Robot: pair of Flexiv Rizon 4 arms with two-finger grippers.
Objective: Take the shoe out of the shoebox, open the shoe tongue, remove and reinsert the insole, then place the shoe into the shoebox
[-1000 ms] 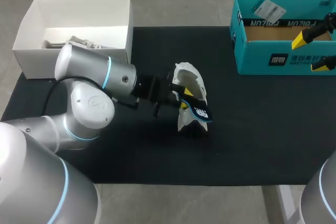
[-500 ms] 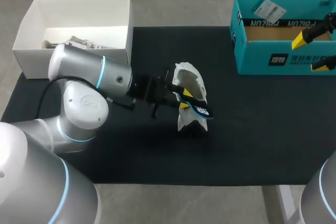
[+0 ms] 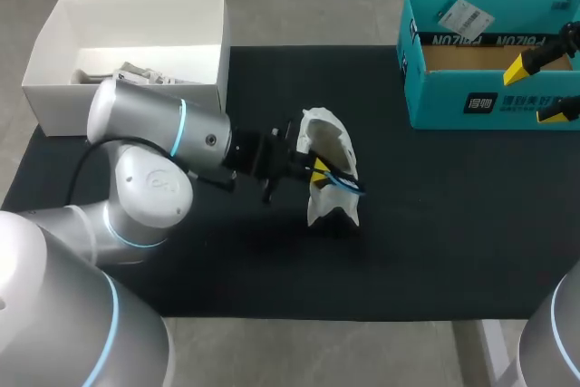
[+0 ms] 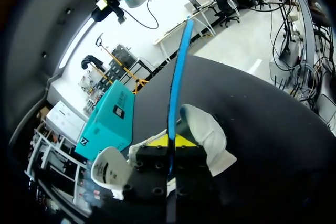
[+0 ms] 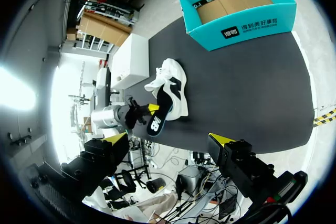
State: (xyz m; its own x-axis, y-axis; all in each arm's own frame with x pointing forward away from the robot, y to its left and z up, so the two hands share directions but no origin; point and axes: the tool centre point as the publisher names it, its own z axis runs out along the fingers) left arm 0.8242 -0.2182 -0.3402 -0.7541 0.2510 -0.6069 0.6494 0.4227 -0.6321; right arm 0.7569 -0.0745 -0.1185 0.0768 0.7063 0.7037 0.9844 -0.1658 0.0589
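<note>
**Head view:** left gripper [image 3: 319, 175] is clamped on the insole [image 3: 344, 187], right at the shoe [image 3: 328, 144]. The shoe is mid-table, well apart from the shoebox [image 3: 435, 106]. Right gripper [image 3: 542, 88] hangs over the shoebox, fingers apart, empty. Risk: nothing holds the shoe, so a push or pull on the insole could drag or tip it.

**Left wrist view:** the insole [image 4: 176, 87] shows edge-on, pinched at one end and sticking out ahead. The shoe [image 4: 205, 132] is just beside the fingers. Risk: a thin, floppy insole may buckle, fold at the collar, or slip from the pinch.

**Right wrist view:** own fingers are wide apart with nothing between them. The shoe [image 5: 170, 85] and insole [image 5: 157, 121] are far ahead. Risk: this arm is too far off to steady the shoe if it shifts.
</note>
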